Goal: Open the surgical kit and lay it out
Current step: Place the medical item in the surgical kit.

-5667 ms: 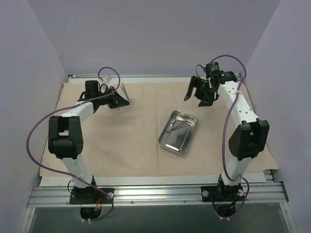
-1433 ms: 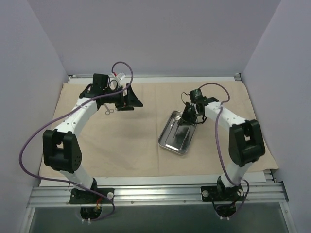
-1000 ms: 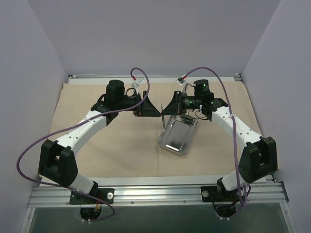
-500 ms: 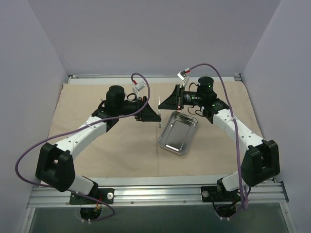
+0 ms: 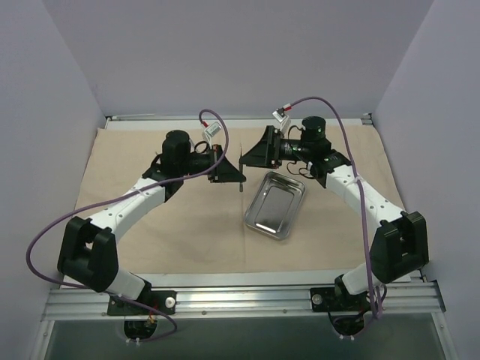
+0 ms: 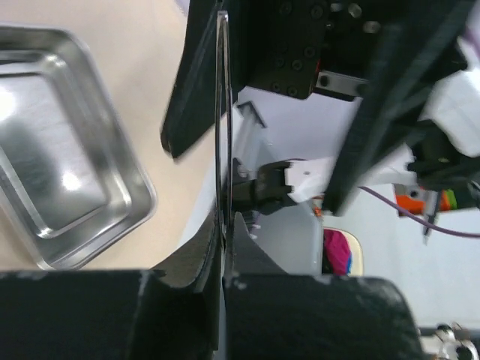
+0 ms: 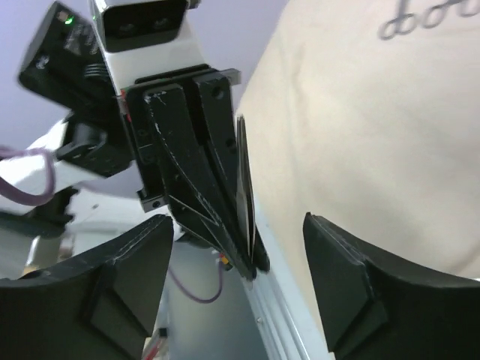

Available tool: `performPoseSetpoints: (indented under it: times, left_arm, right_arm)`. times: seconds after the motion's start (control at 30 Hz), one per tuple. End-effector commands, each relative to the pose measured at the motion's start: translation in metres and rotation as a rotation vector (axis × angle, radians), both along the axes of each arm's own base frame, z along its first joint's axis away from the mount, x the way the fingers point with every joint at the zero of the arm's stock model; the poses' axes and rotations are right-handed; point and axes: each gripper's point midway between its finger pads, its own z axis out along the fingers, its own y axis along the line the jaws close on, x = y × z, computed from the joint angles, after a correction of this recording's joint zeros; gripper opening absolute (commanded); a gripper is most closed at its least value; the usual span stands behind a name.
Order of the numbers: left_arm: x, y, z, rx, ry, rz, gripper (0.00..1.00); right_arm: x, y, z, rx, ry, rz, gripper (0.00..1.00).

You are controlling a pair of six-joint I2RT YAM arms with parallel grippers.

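Observation:
The beige cloth wrap [image 5: 187, 225] lies spread flat over the table. The shiny steel tray [image 5: 259, 223] sits on it right of centre and looks empty; it also shows in the left wrist view [image 6: 112, 176]. My left gripper [image 5: 237, 174] is shut on a thin straight metal instrument [image 6: 222, 112], held upright above the cloth just left of the tray. My right gripper [image 5: 246, 156] faces it, open, its fingers [image 7: 127, 285] on either side of the instrument [image 7: 241, 172] without touching. Ring-handled instruments [image 7: 412, 19] lie on the cloth beyond.
Both arms reach in over the middle of the cloth, wrists nearly meeting. Purple cables loop above each arm. The enclosure walls stand at the left, right and back; the aluminium rail [image 5: 240, 296] runs along the near edge.
The right gripper lifted the thin instrument out of the tray and met the left gripper. The left gripper shut on it, and the right gripper opened.

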Motion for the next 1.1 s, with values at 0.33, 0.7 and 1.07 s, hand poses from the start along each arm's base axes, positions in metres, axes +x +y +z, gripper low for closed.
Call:
performPoseSetpoints:
  times: [0.33, 0.7, 1.07]
  left_arm:
    - [0.089, 0.251, -0.122, 0.868, 0.257, 0.941, 0.02]
    - [0.15, 0.344, -0.215, 1.068, 0.489, 1.034, 0.02]
    - [0.196, 0.353, -0.231, 1.071, 0.537, 1.054, 0.02]
  right_arm:
    - [0.064, -0.108, -0.117, -0.779, 0.224, -0.536, 0.97]
    - [0.055, -0.112, -0.146, -0.818, 0.299, -0.477, 0.97]
    - [0.065, -0.135, -0.161, -0.822, 0.348, -0.493, 0.97]
